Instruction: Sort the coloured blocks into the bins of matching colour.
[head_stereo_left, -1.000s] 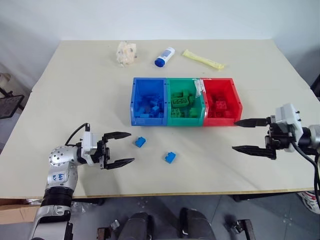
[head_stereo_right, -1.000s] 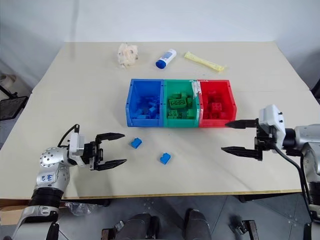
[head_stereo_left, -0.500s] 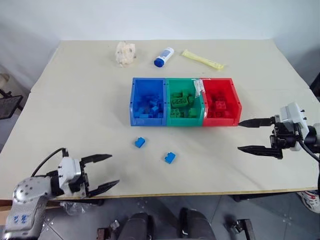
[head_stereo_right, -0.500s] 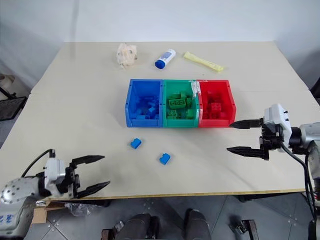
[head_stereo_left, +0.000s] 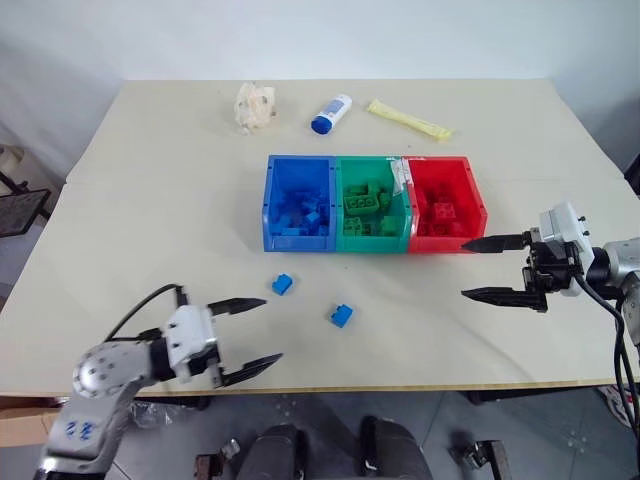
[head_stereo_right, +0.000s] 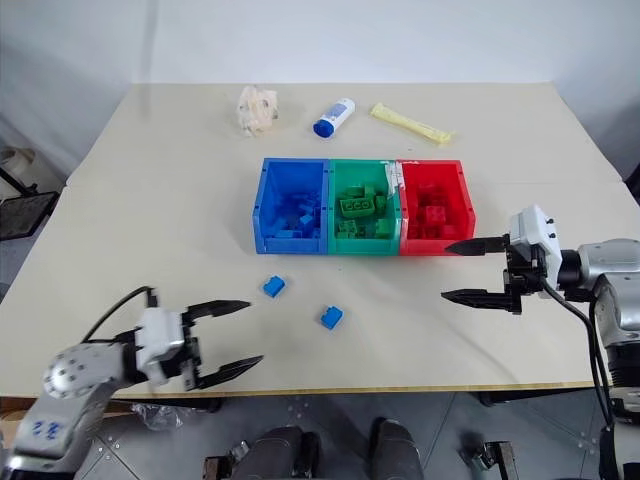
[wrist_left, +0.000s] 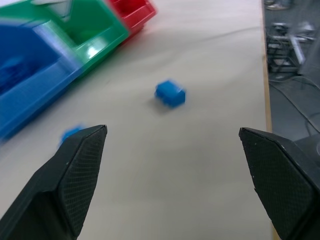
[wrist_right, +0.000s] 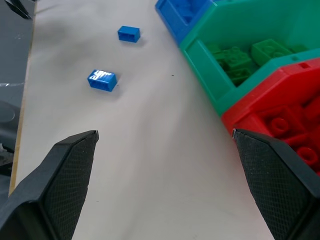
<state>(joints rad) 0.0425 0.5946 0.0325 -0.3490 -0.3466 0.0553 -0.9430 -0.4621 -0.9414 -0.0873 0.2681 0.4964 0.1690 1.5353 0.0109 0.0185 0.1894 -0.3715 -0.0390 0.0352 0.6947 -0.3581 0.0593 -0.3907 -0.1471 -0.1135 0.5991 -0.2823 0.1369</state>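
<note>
L gripper (head_stereo_left: 245, 336) moved back toward blue blocks (head_stereo_left: 283, 284), jaws open

The two head views looked forward and down over the whole table (head_stereo_left: 150, 200) from above its near edge, one slightly beside the other. Each wrist view sat low and close to the tabletop, looking between its own fingers. Both wrist views and both head views took in the bins (head_stereo_left: 372, 205) and the two loose blue blocks (wrist_right: 102, 80).
</note>
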